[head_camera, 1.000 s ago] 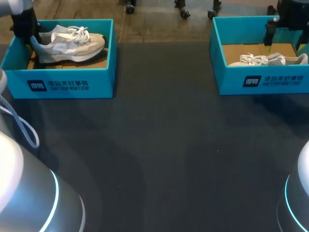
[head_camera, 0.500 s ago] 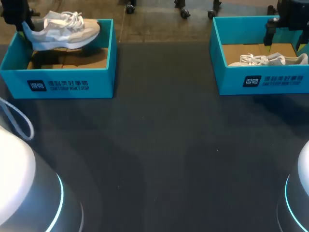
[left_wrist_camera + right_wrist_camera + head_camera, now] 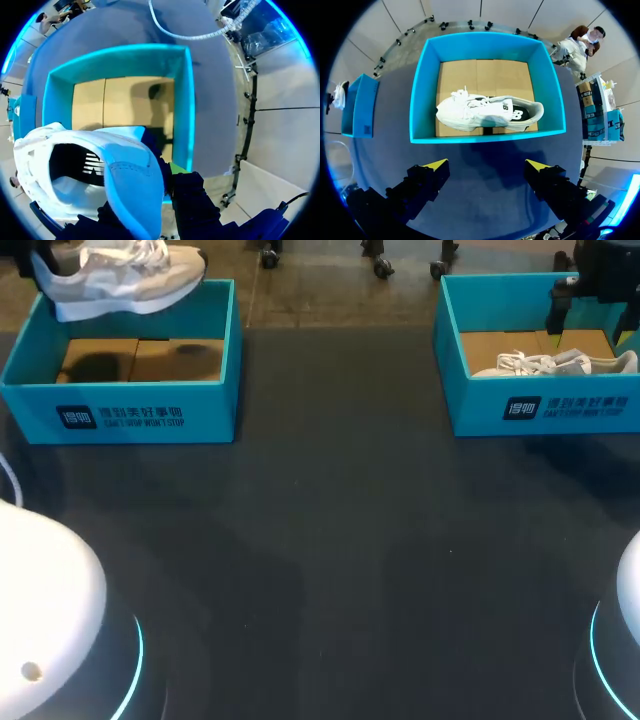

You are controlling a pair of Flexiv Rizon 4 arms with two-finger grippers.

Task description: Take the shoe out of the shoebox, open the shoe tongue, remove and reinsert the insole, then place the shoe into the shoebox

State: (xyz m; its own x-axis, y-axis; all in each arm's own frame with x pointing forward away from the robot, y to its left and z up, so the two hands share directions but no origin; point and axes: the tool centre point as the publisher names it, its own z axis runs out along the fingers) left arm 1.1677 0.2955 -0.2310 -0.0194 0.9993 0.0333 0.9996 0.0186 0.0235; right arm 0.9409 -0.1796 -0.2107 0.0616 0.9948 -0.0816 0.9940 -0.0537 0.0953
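the left tool seems clamped on the shoe at its heel, likely the stiffest hold on a light, floppy thing. the right tool hangs wide.

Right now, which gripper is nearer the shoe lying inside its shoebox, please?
Right. The right gripper hangs above that shoe; the left gripper holds a second shoe across the table.

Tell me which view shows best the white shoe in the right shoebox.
The right wrist view: it looks down on the whole white shoe in its shoebox. The head view shows only its top; the left wrist view, nothing.
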